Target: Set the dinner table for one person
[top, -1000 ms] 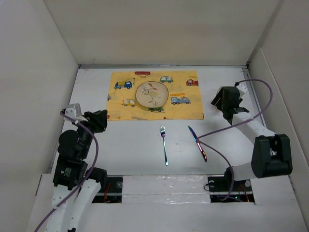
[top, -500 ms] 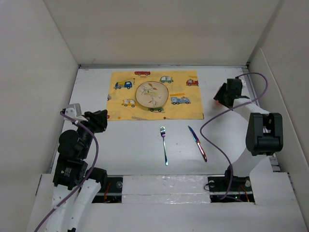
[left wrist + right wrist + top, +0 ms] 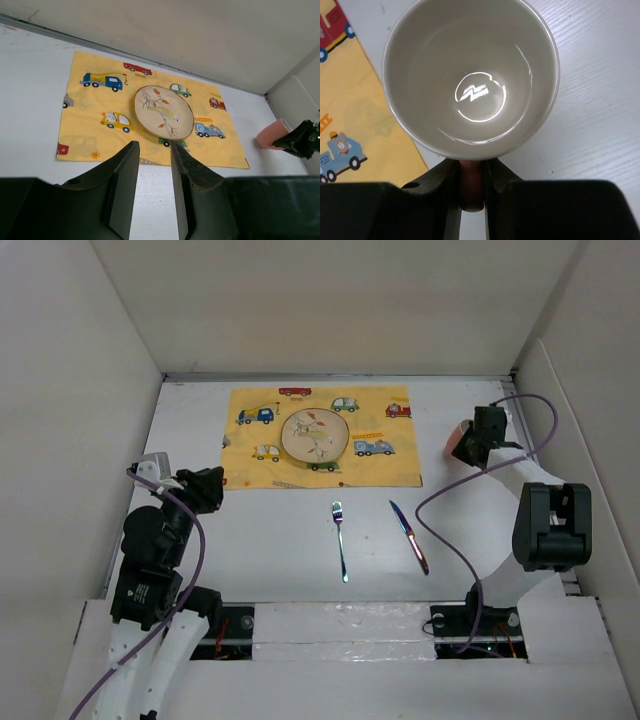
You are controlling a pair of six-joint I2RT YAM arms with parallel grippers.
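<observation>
The white dinner table (image 3: 270,540) carries a yellow placemat (image 3: 250,455) with a bird-patterned plate (image 3: 315,435) on it. A fork (image 3: 340,540) and a knife (image 3: 409,536) lie side by side in front of the mat. My right gripper (image 3: 482,433) is shut on the handle (image 3: 471,185) of a pink mug (image 3: 461,443), just right of the mat. The mug's white inside (image 3: 470,75) faces the right wrist camera. The mug also shows in the left wrist view (image 3: 270,136), tilted. My left gripper (image 3: 210,488) is open and empty, near the mat's front left corner (image 3: 154,150).
Off-white wall panels (image 3: 90,440) border the table on the left, back and right. The right arm's purple cable (image 3: 440,495) loops over the table near the knife. The right arm stands close to the right wall.
The right gripper has closed, and the pink mug now shows from above. The left arm, fork, knife and plate have not moved.
</observation>
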